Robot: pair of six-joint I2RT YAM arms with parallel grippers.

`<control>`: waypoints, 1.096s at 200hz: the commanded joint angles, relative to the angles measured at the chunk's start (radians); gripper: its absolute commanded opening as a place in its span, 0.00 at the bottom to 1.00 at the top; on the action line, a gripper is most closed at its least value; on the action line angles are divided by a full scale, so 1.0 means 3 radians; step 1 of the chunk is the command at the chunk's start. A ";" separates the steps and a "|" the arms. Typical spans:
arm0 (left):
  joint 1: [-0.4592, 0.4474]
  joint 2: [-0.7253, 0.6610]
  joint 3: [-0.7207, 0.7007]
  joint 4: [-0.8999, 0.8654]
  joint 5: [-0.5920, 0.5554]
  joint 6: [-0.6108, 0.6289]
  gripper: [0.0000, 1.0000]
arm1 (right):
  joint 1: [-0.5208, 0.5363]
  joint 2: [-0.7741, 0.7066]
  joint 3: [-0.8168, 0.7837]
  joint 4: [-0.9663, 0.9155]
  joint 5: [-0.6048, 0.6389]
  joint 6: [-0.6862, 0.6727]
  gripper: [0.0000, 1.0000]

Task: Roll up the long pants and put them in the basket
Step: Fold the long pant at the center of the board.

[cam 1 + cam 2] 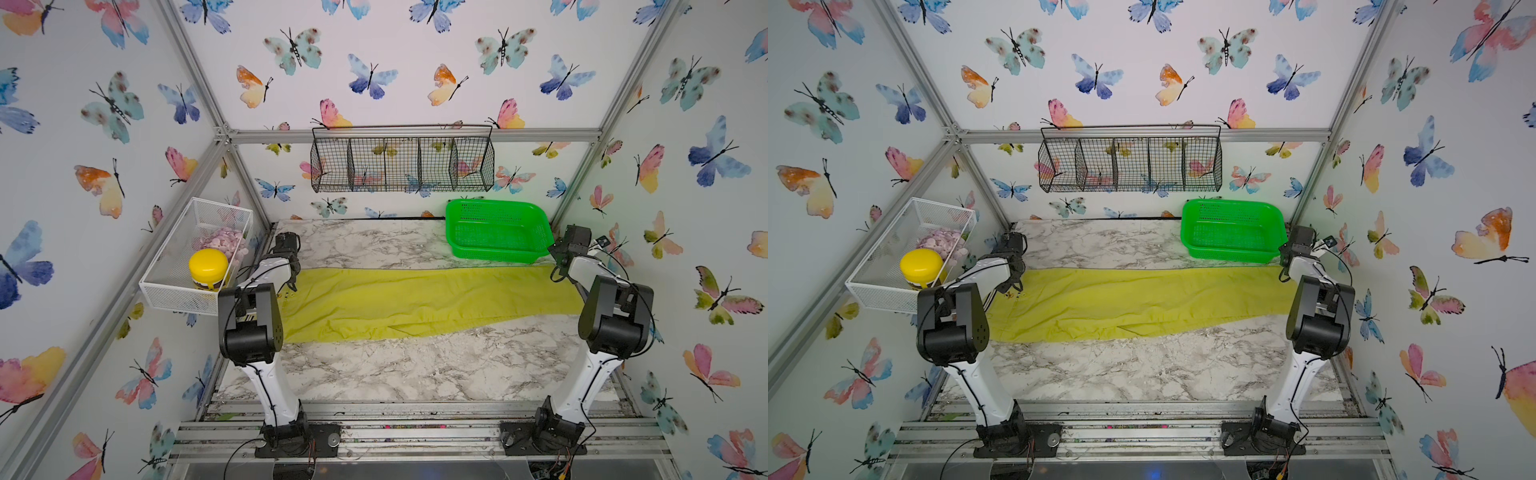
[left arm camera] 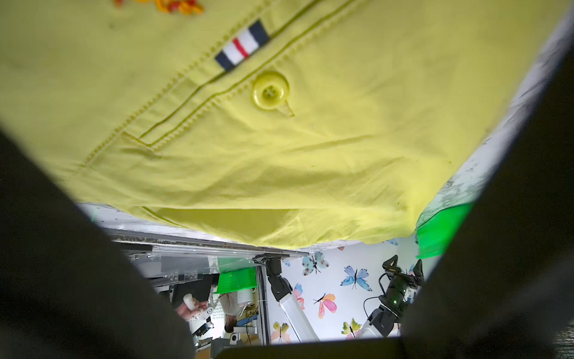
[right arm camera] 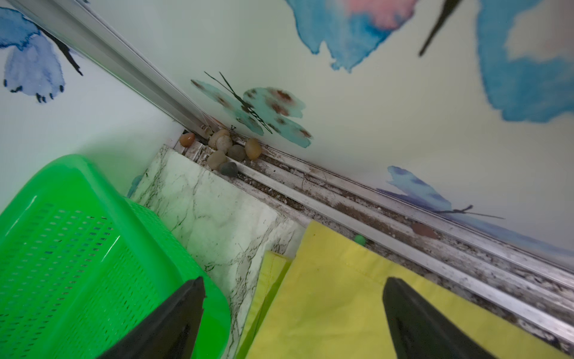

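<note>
found the left tool [image 1: 292,283] spread over the waist end of the long pants [image 1: 415,303], pinching nothing. saw the pants stretched flat across the tabletop [image 1: 395,365], unrolled, from side to side. found the right tool [image 3: 293,279] spread wide above the leg hems, holding nothing, beside the green basket [image 1: 498,232].

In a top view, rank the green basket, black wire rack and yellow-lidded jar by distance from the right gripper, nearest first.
From the right gripper:
1. Green basket, right beside it at the table's back right.
2. Black wire rack, on the back wall, centre.
3. Yellow-lidded jar, in the white mesh tray on the left wall.
</note>
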 commanded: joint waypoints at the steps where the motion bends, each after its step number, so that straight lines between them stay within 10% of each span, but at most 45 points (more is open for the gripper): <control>1: -0.0079 -0.0241 -0.0109 -0.0058 0.0033 -0.0035 0.54 | 0.0026 -0.0258 -0.0060 -0.0085 0.0095 -0.0290 0.99; 60: -0.0421 -0.0385 -0.0213 -0.0296 0.0001 -0.0057 0.52 | 0.0111 -0.0990 -0.1007 -0.0422 0.0363 -0.0399 0.99; 117: -0.0557 -0.0549 -0.0260 -0.0492 0.0097 -0.0022 0.46 | 0.0112 -0.0525 -0.0818 -0.0614 0.0086 -0.0887 1.00; 137: -0.0630 -0.0636 -0.0337 -0.0519 0.0079 -0.0028 0.44 | 0.0108 -0.0492 -0.0803 -0.0417 -0.0196 -0.0955 0.51; 157: -0.0729 -0.0609 -0.0407 -0.0592 0.0087 -0.0108 0.31 | 0.0110 -0.0462 -0.0736 -0.0374 -0.0296 -0.0892 0.31; 175: -0.0805 -0.0557 -0.0486 -0.0632 0.0116 -0.0172 0.26 | 0.0112 -0.0412 -0.0619 -0.0503 -0.0295 -0.0874 0.39; 195: -0.0840 -0.0536 -0.0549 -0.0630 0.0184 -0.0210 0.26 | 0.0112 -0.0444 -0.0609 -0.0591 -0.0184 -0.0872 0.81; 219: -0.0873 -0.0529 -0.0539 -0.0631 0.0179 -0.0210 0.26 | 0.0111 -0.0492 -0.0615 -0.0745 0.0060 -0.0977 0.91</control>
